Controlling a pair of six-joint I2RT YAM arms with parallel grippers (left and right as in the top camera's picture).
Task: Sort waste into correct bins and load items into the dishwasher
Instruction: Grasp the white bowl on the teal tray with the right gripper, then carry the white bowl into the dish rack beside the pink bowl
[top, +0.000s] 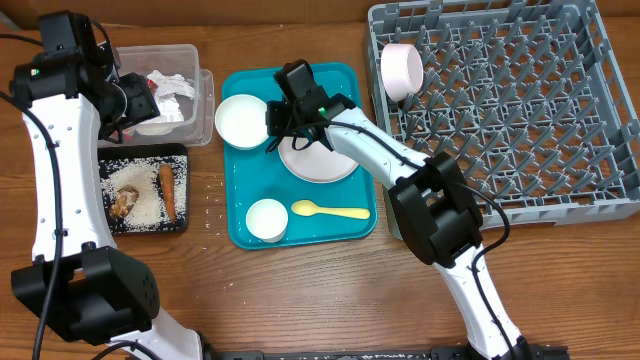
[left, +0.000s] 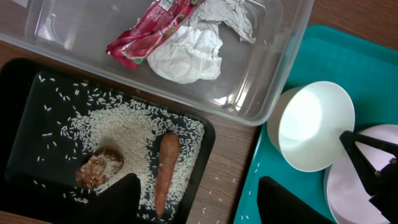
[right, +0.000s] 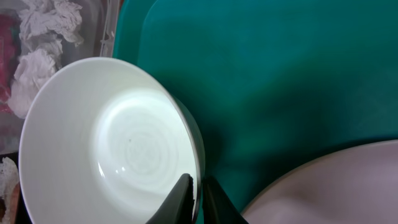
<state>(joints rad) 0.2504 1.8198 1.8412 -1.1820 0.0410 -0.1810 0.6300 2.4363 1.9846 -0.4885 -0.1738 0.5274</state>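
Observation:
My right gripper is shut on the right rim of a large white bowl, one finger inside and one outside. The bowl stands on the teal tray, next to the pale pink plate. My left gripper hangs open and empty over the front of the clear tub. The black tray holds rice, a brown lump and a carrot stick. The clear tub holds a red wrapper and crumpled paper. A pink bowl leans in the grey rack.
A small white bowl and a yellow spoon lie at the front of the teal tray. Loose rice grains are scattered on the wood between the black tray and the teal tray. The rack fills the right side of the table.

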